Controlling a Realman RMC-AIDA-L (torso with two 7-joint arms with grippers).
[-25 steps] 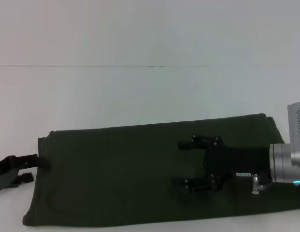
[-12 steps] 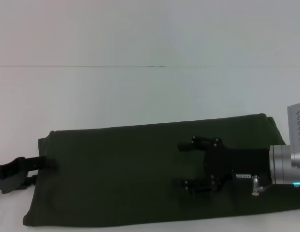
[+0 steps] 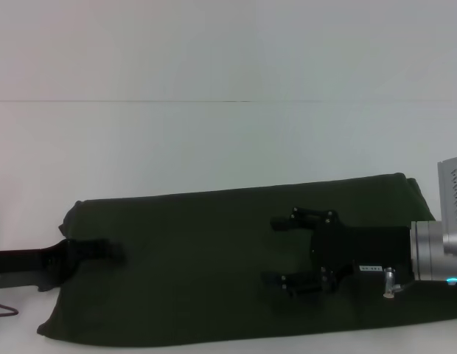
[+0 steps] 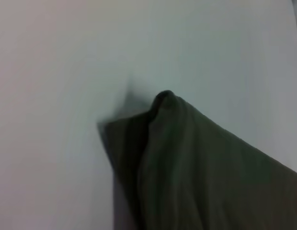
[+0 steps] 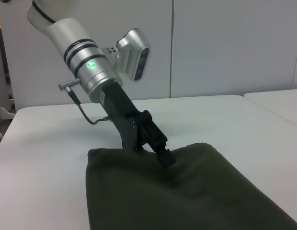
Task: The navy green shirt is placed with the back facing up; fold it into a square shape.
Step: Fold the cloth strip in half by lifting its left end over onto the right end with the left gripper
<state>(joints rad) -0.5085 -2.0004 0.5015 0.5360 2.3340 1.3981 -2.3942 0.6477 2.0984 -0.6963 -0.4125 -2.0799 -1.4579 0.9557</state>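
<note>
While the navy green shirt [image 3: 236, 258] lies as a long folded band along the near edge of the white table [image 3: 214, 140], reaching from near the table's left side to its right, the head view shows both arms at work on it. The left gripper [image 3: 103, 251] reaches in over the band's left end, low on the cloth; its fingers are apart on or just over the fabric, not pinching it. The right gripper [image 3: 276, 251] rests over the right half of the band, its two fingers plainly apart, one toward the far edge and one toward the near edge, pressing or hovering on the cloth and gripping nothing.

From the left wrist, only a bunched, lifted corner of the shirt [image 4: 187, 158] shows against the table [image 4: 52, 72]; that arm's own fingers are out of sight.

From the right wrist, the left gripper [image 5: 163, 155] shows across the shirt [image 5: 177, 196], its tips down on the cloth edge, which rises slightly there. This is not a pinch, as the gripper is open.

My reading is that the lengthwise folds are done and the crosswise fold is in hand. Next, the left end would need carrying over toward the right end, while the right gripper either anchors the cloth or clears out of the way.
</note>
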